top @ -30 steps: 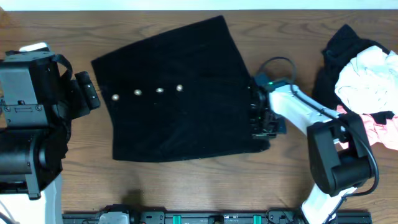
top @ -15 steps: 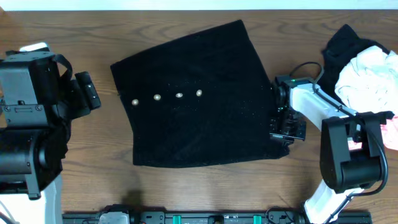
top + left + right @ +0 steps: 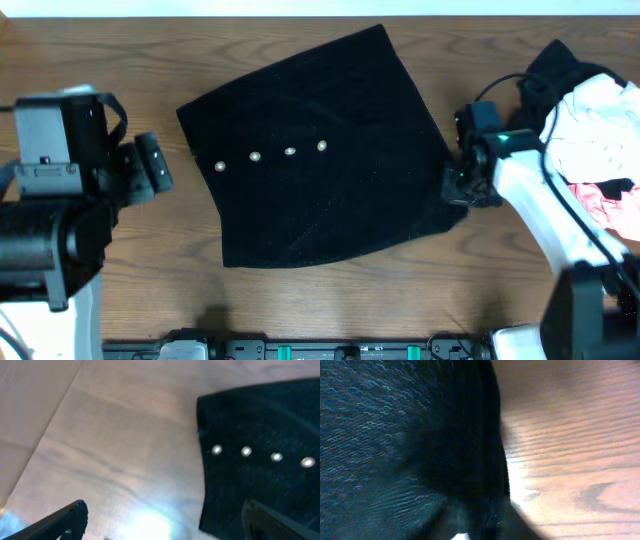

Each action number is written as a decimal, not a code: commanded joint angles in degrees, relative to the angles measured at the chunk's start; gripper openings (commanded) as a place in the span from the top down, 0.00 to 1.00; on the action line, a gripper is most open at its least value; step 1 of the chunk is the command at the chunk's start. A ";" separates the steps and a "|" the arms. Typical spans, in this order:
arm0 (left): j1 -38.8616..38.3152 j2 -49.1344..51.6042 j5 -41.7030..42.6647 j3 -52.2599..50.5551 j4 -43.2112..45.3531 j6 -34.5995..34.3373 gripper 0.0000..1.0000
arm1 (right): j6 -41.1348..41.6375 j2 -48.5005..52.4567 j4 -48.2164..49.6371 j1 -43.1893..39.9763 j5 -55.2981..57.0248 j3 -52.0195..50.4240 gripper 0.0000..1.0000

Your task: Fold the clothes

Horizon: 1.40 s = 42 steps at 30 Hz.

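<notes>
A black garment [image 3: 320,190] with four pale buttons [image 3: 271,154] lies spread flat mid-table [image 3: 300,300]. The left gripper [image 3: 155,168] hovers just off its left edge, jaws wide apart and empty. The right gripper [image 3: 458,187] sits at the garment's right hem; its wrist view shows dark cloth and bare table, and its grip cannot be told. A clothes pile [image 3: 590,130] sits far right.

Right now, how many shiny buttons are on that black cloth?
4 buttons, in one row on the black garment, running from near its left edge toward the middle. Others may hide under the fabric.
</notes>
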 commanded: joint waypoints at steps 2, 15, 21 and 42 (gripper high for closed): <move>0.22 -6.78 -6.16 -0.13 -4.35 -4.11 0.01 | -1.88 -5.01 0.33 -0.63 -0.24 0.26 0.35; 0.22 -15.45 6.56 -25.79 1.27 -11.76 0.02 | -5.16 -5.84 1.70 -0.57 -6.45 0.26 0.27; 0.22 -12.02 18.60 -42.88 14.62 -11.80 0.02 | -5.81 -5.84 -0.61 -0.57 -6.67 0.24 0.21; 0.20 11.69 35.60 -61.53 30.71 4.17 0.02 | -4.42 -5.81 -4.70 -0.59 -6.60 0.24 0.13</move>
